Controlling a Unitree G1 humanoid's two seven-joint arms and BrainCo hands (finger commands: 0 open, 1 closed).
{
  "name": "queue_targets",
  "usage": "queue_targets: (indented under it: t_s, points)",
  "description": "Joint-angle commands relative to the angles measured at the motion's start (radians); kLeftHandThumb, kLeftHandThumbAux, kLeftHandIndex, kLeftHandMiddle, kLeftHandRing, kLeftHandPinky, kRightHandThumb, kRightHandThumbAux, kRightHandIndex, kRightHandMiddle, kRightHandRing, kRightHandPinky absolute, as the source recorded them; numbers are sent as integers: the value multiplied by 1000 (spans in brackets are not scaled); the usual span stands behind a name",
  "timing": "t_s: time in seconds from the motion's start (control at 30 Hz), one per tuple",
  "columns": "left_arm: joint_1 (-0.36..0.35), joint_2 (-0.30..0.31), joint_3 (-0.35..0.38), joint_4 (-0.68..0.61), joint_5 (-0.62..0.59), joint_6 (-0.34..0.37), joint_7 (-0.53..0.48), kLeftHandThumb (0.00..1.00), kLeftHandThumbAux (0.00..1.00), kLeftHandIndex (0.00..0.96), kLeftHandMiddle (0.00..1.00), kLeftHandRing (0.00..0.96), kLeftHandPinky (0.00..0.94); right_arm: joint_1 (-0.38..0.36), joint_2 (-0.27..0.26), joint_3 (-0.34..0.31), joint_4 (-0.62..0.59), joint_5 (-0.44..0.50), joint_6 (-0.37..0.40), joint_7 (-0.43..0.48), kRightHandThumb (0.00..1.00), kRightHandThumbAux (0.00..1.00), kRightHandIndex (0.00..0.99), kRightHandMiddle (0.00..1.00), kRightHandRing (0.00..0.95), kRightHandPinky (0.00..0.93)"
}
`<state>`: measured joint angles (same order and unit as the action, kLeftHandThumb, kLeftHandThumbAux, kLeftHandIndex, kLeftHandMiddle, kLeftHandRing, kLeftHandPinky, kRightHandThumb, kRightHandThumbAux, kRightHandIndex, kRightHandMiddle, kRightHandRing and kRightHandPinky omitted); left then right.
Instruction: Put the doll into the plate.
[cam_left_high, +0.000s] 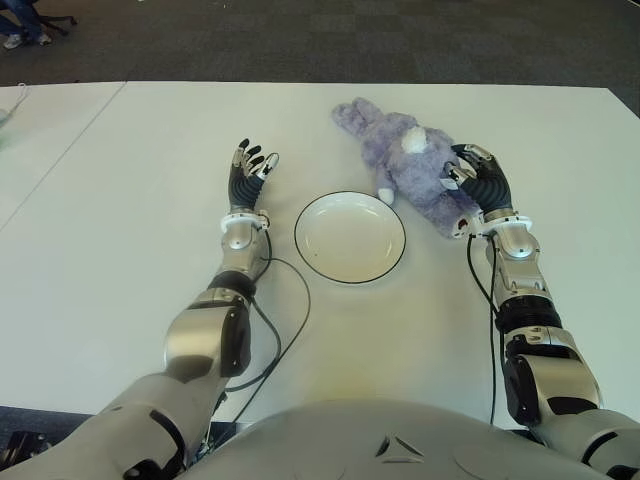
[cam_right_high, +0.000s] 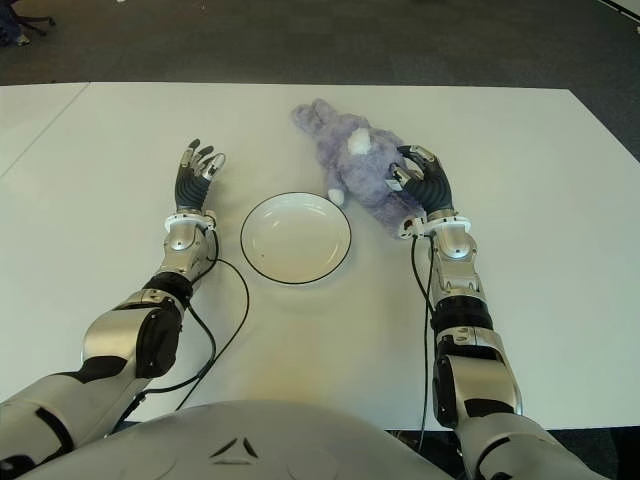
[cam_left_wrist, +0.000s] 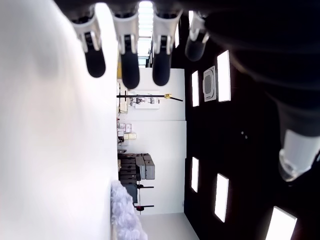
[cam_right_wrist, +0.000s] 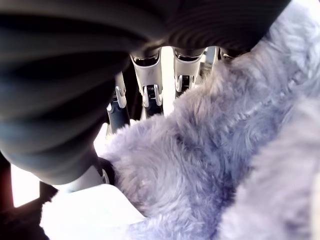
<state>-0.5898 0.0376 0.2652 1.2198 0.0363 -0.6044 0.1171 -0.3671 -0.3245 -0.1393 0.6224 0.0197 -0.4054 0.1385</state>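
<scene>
Across the wide white desk (cam_left_high: 120, 250), items sit in its middle band, nearer the far edge than the near one. Largest is the purple furry plush rabbit doll (cam_left_high: 405, 160), lying flat toward the far edge, right of centre. Just beside it, toward the near edge, stands the round white plate with a dark rim (cam_left_high: 350, 237), holding nothing. The right hand (cam_left_high: 478, 185) is on the doll's right flank, fingers (cam_right_wrist: 150, 85) curling into the fur, grasp apparently forming. The left hand (cam_left_high: 247, 175) shows left of the plate, fingers released. Judged step: grasping. Next: secure the grip, lift, carry left over the plate.
</scene>
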Motion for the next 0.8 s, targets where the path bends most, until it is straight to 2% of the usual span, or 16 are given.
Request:
queue_targets:
  t_s: [0.03,0.33,0.6,0.8]
  points:
    - [192,-43,10,137,-8,160,9,0,535,68,176,177,157,26,13,-14,12,6,-86,-12,709,715,439,873,884,877]
    - [191,-42,10,136,-9,154,4,0,526,52,154,155,141,31,0,-13,25,-23,-182,-55,709,715,439,875,880,868]
    - [189,-40,9,138,-7,172,13,0,536,49,148,145,132,28,-10,-12,34,-25,-222,-65,708,716,439,877,882,870]
    - [192,-42,8,137,-5,148,9,0,528,55,150,149,144,23,-9,-17,31,-8,-225,-63,708,714,440,870,878,874]
